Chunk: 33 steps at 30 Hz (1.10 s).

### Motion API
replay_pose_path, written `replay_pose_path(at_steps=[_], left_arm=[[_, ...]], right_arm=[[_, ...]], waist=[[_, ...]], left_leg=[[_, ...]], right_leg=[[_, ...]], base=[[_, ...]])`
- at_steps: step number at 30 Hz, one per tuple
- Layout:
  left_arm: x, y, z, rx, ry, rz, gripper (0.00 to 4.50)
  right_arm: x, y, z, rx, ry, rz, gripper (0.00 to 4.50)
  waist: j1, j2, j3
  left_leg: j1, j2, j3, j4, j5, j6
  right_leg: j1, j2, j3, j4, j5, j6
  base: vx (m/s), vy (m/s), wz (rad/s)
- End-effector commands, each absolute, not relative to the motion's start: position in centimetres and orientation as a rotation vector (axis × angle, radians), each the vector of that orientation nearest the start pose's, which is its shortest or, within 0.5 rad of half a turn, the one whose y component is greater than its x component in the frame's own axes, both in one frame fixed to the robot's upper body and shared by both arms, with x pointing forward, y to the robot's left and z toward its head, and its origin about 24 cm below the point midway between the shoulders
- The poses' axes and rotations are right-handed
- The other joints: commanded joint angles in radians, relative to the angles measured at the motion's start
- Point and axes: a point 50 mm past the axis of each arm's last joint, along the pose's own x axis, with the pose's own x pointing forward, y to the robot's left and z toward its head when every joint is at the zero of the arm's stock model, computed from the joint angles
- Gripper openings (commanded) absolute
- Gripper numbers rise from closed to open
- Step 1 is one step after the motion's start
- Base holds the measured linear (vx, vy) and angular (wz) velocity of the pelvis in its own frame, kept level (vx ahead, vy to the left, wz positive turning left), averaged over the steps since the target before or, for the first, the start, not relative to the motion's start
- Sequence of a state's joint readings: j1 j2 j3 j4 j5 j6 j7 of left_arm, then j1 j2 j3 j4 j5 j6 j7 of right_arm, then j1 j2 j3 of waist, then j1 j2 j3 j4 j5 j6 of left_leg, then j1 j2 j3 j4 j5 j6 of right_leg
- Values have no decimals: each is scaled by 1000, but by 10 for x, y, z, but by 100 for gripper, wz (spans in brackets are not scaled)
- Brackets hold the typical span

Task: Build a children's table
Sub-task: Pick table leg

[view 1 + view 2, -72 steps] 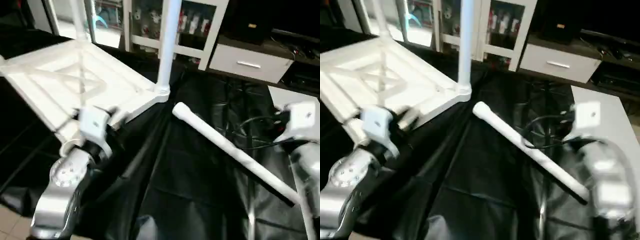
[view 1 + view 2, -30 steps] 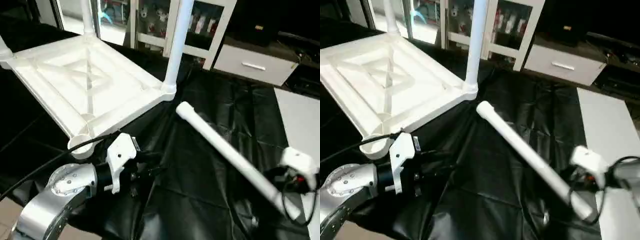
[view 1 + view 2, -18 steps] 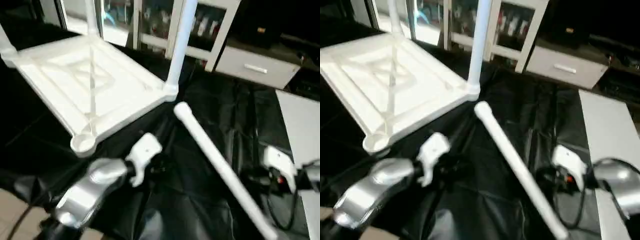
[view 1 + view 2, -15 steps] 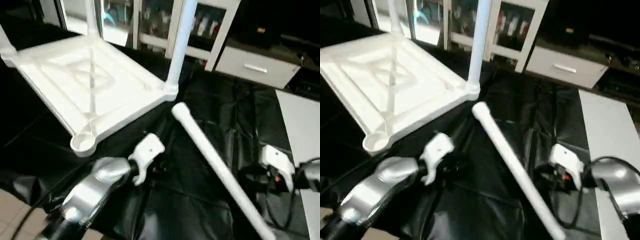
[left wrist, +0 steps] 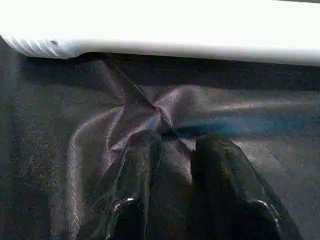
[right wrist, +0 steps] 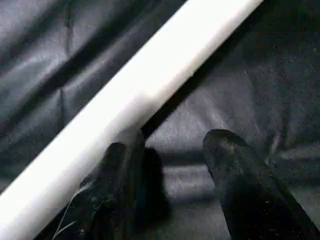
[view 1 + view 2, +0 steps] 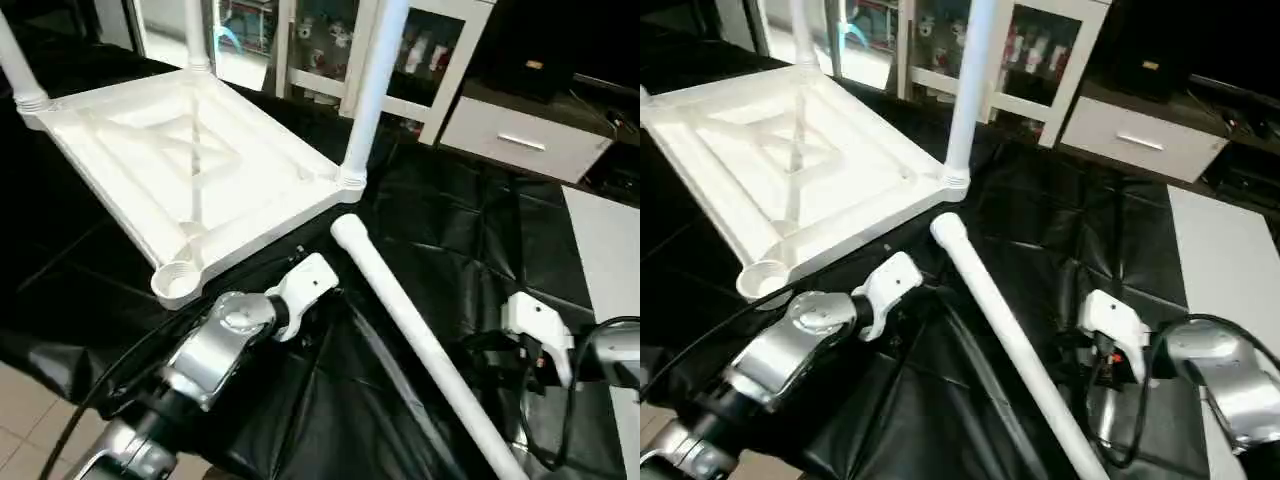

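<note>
White plastic tabletop (image 7: 190, 165) lay upside down, three legs socketed. From the head view, the left gripper (image 7: 930, 300) had been swung in beside the loose leg (image 7: 420, 345), seemingly just short. In both wrist views, left fingers (image 5: 137, 165) and right gripper (image 6: 170, 150) were parted, empty; pickup appeared imminent.

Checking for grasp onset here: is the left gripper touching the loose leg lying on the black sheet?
Apart. In the left wrist view a strip of black sheet lies between the left gripper and the loose leg; its fingers are open, holding nothing.
</note>
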State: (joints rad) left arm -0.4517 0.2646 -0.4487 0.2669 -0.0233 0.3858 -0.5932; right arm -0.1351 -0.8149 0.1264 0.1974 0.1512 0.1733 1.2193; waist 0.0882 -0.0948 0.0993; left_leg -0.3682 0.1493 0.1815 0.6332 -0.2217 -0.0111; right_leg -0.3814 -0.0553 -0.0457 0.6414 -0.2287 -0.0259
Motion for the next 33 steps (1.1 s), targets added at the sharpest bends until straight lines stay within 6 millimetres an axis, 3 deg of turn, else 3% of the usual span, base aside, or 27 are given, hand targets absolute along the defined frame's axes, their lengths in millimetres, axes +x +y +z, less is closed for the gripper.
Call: replay_pose_path(at_steps=[1, 5, 9, 17, 24, 25, 33], left_arm=[[301, 66, 47, 406, 332, -994, 172], [300, 54, 60, 365, 249, -1097, 172], [299, 51, 54, 401, 275, -1166, 172], [308, 44, 45, 442, 321, -1171, 172], [311, 31, 40, 429, 333, -1200, 172], [309, 27, 40, 410, 334, -1213, 172], [313, 9, 46, 339, 287, -1220, 172]], right_arm=[[240, -265, 63, -463, 632, 1082, 220], [240, -266, 69, -444, 619, 1080, 220], [234, -259, 69, -409, 625, 1140, 220], [229, -250, 62, -395, 636, 1178, 220], [225, -237, 56, -369, 629, 1206, 220], [225, -232, 53, -358, 621, 1210, 220], [232, -203, 49, -291, 528, 1195, 220]], waist=[[2, -3, -58], [5, -4, -59], [3, -1, -58], [2, 0, -57], [4, 4, -60], [4, 9, -59], [0, 7, -58]], left_leg=[[17, 95, -43, -86, -101, 86], [15, 98, -43, -86, -73, 100], [15, 98, -43, -86, -66, 116], [17, 100, -44, -88, -86, 107], [16, 103, -45, -87, -65, 118], [15, 103, -46, -88, -67, 117], [18, 103, -47, -93, -104, 96]], right_leg=[[35, -114, 60, -96, -156, -232], [39, -118, 59, -88, -91, -249], [39, -118, 60, -88, -78, -252], [37, -119, 59, -95, -114, -249], [41, -124, 59, -88, -32, -275], [41, -125, 59, -87, -33, -276], [39, -125, 59, -96, -96, -269]], base=[[0, 0, 0], [0, 0, 0], [0, 0, 0], [0, 0, 0], [0, 0, 0], [0, 0, 0], [0, 0, 0]])
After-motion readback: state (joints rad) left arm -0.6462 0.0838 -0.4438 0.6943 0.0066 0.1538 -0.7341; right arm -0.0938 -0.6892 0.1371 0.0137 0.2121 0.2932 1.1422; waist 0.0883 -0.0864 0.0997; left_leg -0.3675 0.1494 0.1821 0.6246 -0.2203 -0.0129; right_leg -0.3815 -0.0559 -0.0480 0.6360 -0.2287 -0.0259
